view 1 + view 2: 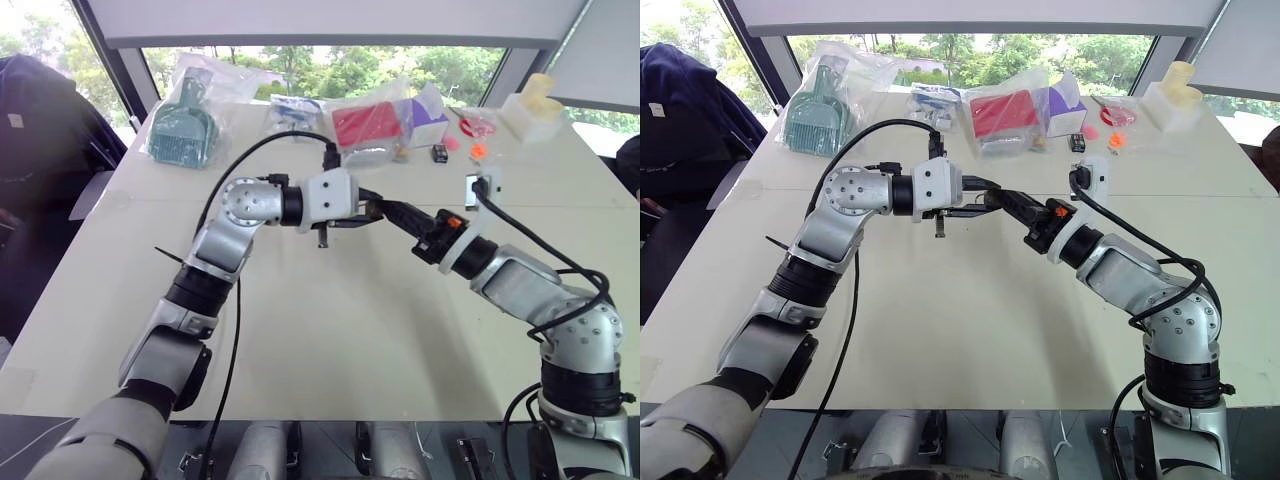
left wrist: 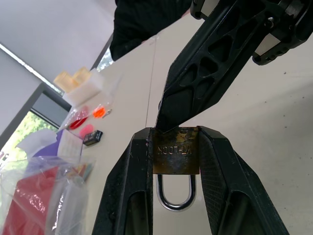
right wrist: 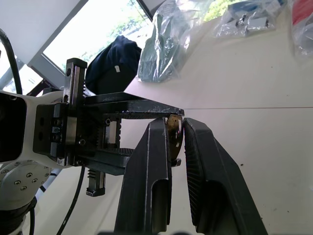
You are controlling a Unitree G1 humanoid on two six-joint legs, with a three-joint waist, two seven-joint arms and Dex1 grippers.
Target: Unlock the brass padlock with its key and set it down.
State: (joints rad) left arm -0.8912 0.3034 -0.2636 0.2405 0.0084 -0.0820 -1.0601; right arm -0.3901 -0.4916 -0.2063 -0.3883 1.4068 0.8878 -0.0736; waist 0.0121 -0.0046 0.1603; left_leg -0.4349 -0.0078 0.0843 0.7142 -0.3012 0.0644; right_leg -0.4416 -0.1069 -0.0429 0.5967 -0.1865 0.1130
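A green item in a clear bag (image 1: pixel 183 128) lies on the white bench (image 1: pixel 330 330), well off to the far left of the left end effector (image 2: pixel 176 134). One more clear bag with small blue-and-white parts (image 1: pixel 293 112) lies beyond that end effector, and next to it one bag with a red block (image 1: pixel 368 126) beside a purple-and-white box (image 1: pixel 428 122).

The left end effector is held above the bench and is clamped on the one brass padlock (image 2: pixel 176 157): its two black fingers (image 2: pixel 129 186) press the padlock's narrow side edges, and the single silvery shackle (image 2: pixel 175 193) loops back between them toward the wrist (the stamped lettering on the brass reads upside down in the left wrist view).

The right end effector (image 3: pixel 175 128) meets it tip to tip from the other side. Its two fingers (image 3: pixel 151 166) stand narrow, with only a thin gap between them, and a sliver of brass and grey metal sits in that gap at the tips; whether this is the key (image 3: pixel 177 139) and whether it is gripped cannot be told for sure.

Beyond the right end effector lie one small black block (image 1: pixel 439 152), two or three small pink and orange bits (image 1: pixel 465 146), and farthest right one pale cream object (image 1: pixel 533 104) on a white box
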